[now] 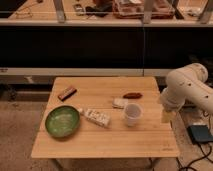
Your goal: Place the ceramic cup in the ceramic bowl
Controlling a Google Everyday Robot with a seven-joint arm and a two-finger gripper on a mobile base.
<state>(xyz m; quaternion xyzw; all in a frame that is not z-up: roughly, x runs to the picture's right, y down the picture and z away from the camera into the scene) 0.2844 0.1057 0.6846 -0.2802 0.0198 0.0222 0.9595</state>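
The ceramic cup (pixel 132 114) stands upright on the wooden bench (pixel 110 145), right of the middle, with nothing holding it. The pincer (pixel 168 115) hangs from the white arm (pixel 186 90) to the right of the cup, at about the bench's right edge and apart from the cup; whether it is wide or narrow I cannot tell. The ceramic bowl (pixel 62 121) lies well to the left of the cup, near the bench's left side, and looks empty. Between cup and bowl lies a flat white patterned packet (pixel 97 118), its near end just left of the cup. A small pale item (pixel 119 103) sits just behind and left of the cup, a reddish-brown oblong thing (pixel 132 95) behind the cup, and a brown bar (pixel 67 93) far off behind and to the left. By my reading the step in hand is the approach to the cup, the grasp not yet made. The next move calls for bringing the pincer leftward over or beside the cup, closing on its rim or wall without knocking it toward the packet, then lifting high enough to carry it across the packet to the bowl.
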